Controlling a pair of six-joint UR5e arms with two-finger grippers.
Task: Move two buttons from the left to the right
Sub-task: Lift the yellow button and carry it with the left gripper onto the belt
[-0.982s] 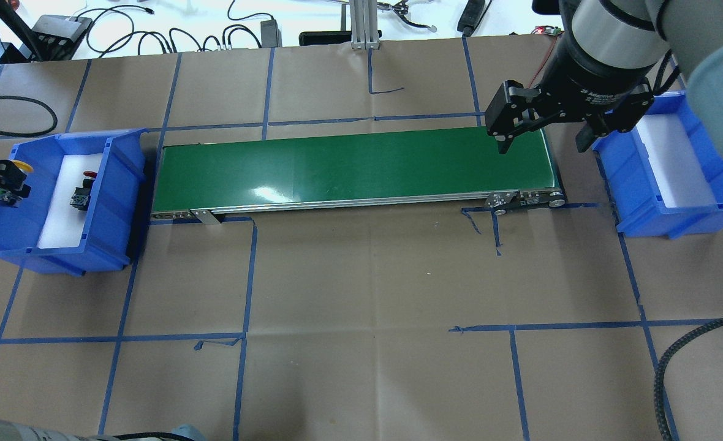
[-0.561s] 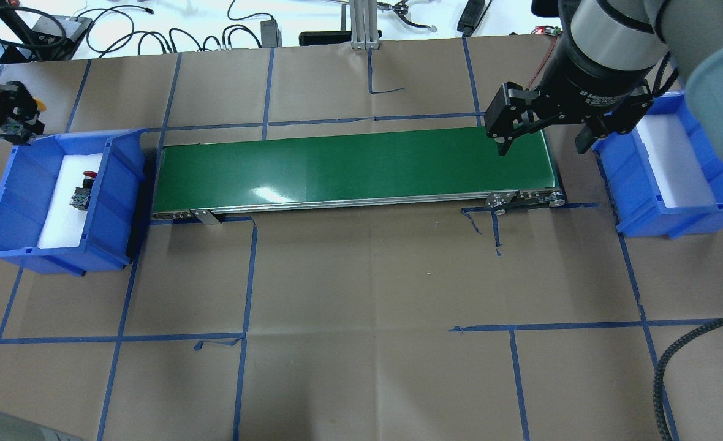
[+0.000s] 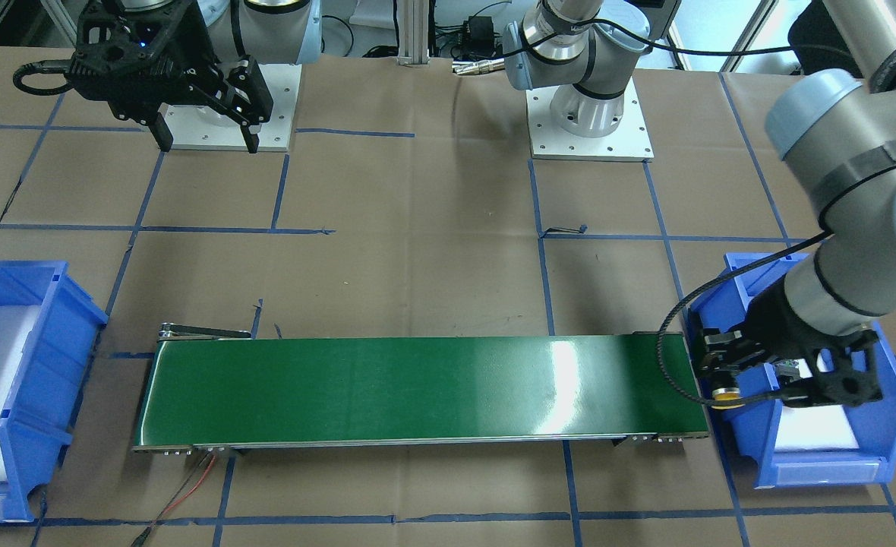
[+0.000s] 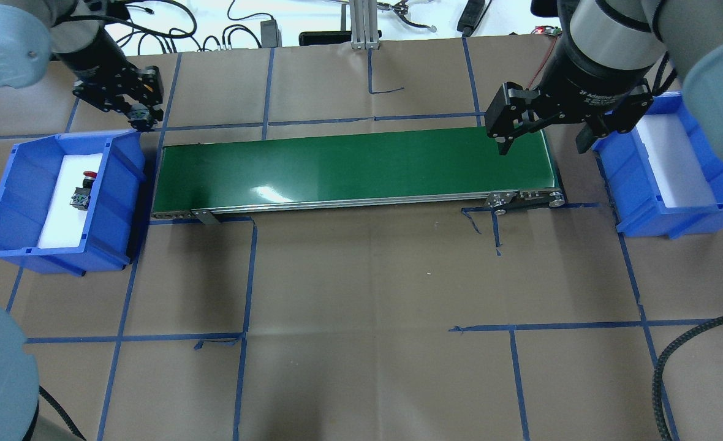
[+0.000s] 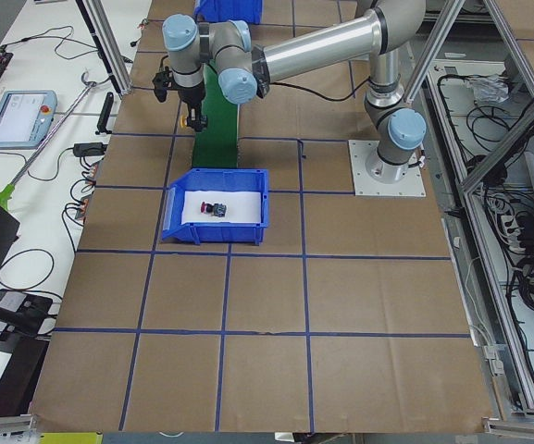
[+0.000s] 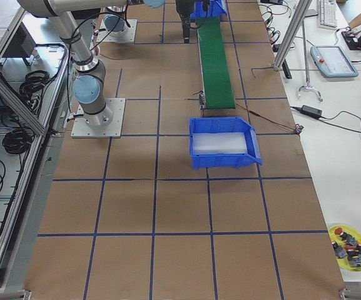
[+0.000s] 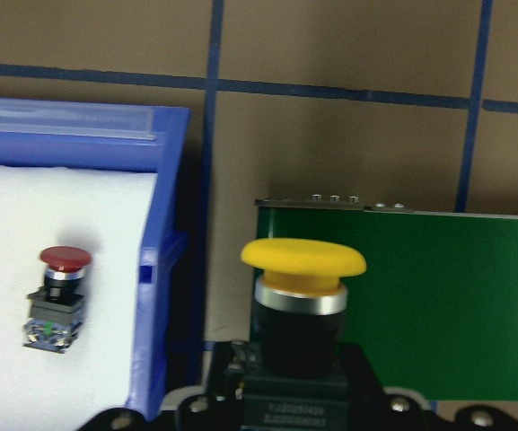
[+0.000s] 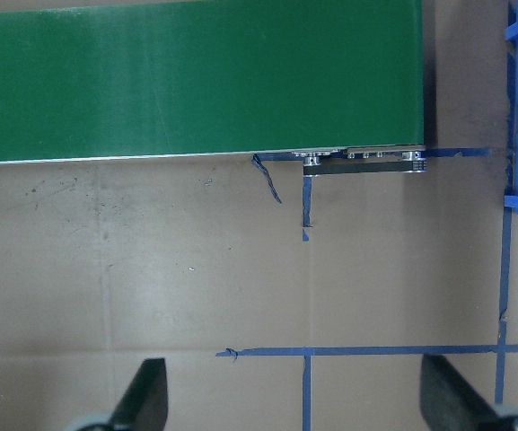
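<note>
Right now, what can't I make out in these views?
Overhead: the yellow button has its cap hidden under the left end effector.
Left wrist: the lower edge cuts off where the end effector clamps the button's body.
Right wrist: the right end effector shows only two finger stubs at the lower edge.
Exterior right: the parts on the yellow dish are too small to identify.

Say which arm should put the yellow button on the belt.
Left. The left claw grips the yellow button beside the belt's end by the left bin; the right claw is open and empty at the other end.
</note>
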